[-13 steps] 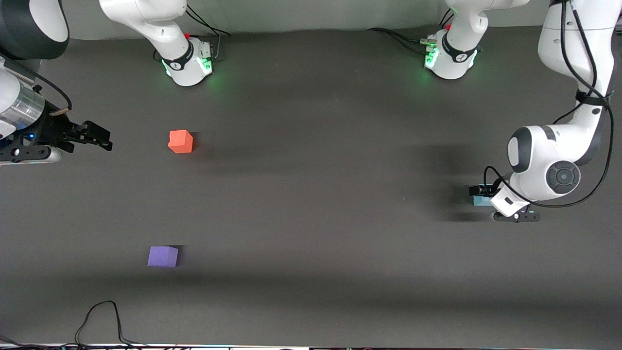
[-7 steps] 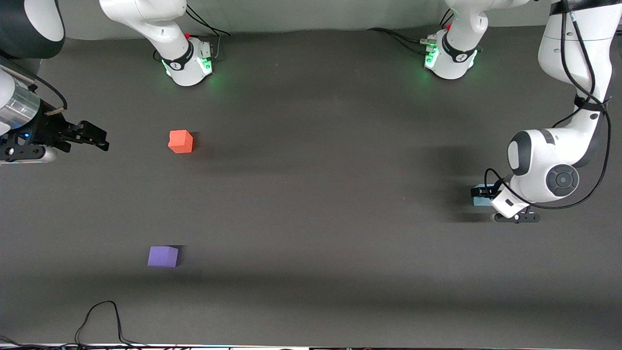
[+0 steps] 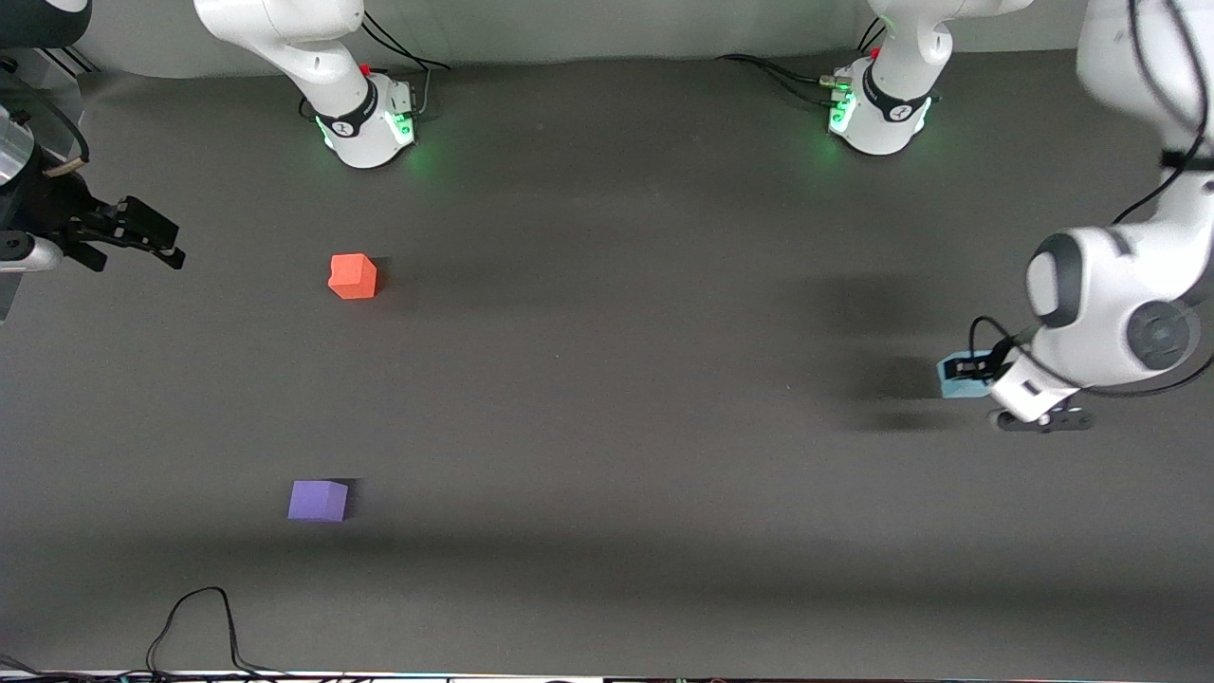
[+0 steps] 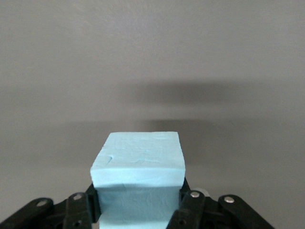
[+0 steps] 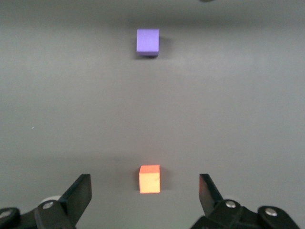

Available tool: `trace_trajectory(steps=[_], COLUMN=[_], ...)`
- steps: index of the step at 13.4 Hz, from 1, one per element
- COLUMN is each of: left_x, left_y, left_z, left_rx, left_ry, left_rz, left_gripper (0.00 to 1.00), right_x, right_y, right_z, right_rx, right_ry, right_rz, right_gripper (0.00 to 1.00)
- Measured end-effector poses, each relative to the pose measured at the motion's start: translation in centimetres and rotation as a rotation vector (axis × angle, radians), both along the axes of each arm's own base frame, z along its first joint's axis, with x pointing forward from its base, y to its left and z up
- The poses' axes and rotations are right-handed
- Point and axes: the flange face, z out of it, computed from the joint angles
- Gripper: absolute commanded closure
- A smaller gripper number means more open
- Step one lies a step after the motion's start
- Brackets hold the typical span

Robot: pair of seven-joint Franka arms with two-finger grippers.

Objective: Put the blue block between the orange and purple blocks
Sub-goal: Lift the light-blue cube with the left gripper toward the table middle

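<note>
My left gripper (image 3: 969, 372) is shut on the light blue block (image 3: 956, 378) and holds it a little above the table near the left arm's end. In the left wrist view the blue block (image 4: 138, 162) sits between the fingers (image 4: 190, 202). The orange block (image 3: 353, 276) and the purple block (image 3: 318, 500) sit on the table toward the right arm's end, the purple one nearer the front camera. My right gripper (image 3: 142, 234) is open and empty, up in the air at the right arm's end. Its wrist view shows the orange block (image 5: 149, 179) and the purple block (image 5: 147, 41).
The dark grey table (image 3: 607, 379) carries no other cubes. A black cable (image 3: 204, 626) loops at the table's front edge near the right arm's end. Both arm bases (image 3: 365, 119) (image 3: 877, 114) stand along the back edge.
My left gripper has risen with the blue block and shifted a little toward the left arm's end. My right gripper has risen a little, staying over the same area.
</note>
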Motion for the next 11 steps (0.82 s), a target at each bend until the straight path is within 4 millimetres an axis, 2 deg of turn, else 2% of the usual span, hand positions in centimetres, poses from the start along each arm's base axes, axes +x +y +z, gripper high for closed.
trace_trajectory(steps=[3, 5, 6, 8, 9, 10, 11], left_x=[-3.2, -5.0, -5.4, -5.1, -4.8, -4.5, -4.5], left_y=[-0.2, -0.3, -0.3, -1.3, -3.2, -6.5, -10.7], left_z=[12.6, 19.2, 21.6, 24.2, 24.7, 25.0, 25.0], left_rx=[-0.010, -0.013, -0.013, -0.013, -0.012, -0.006, 0.001], left_ry=[0.003, -0.001, -0.007, -0.033, -0.045, -0.051, -0.053], left_rz=[-0.001, -0.003, -0.004, -0.013, -0.010, -0.002, 0.000], left_gripper=[0.58, 0.57, 0.57, 0.57, 0.57, 0.57, 0.57], right_x=[-0.2, -0.1, -0.1, 0.0, 0.0, 0.0, 0.0], right_y=[0.2, 0.2, 0.2, 0.2, 0.1, 0.1, 0.0], right_z=[-1.6, -1.7, -1.7, -1.6, -1.5, -1.5, -1.5], right_rx=[0.014, 0.016, 0.016, 0.015, 0.015, 0.014, 0.005], right_ry=[0.040, 0.042, 0.038, 0.032, 0.031, 0.030, 0.030], right_rz=[-0.001, -0.001, -0.001, -0.001, -0.002, -0.002, -0.001], right_gripper=[0.00, 0.00, 0.00, 0.00, 0.00, 0.00, 0.00])
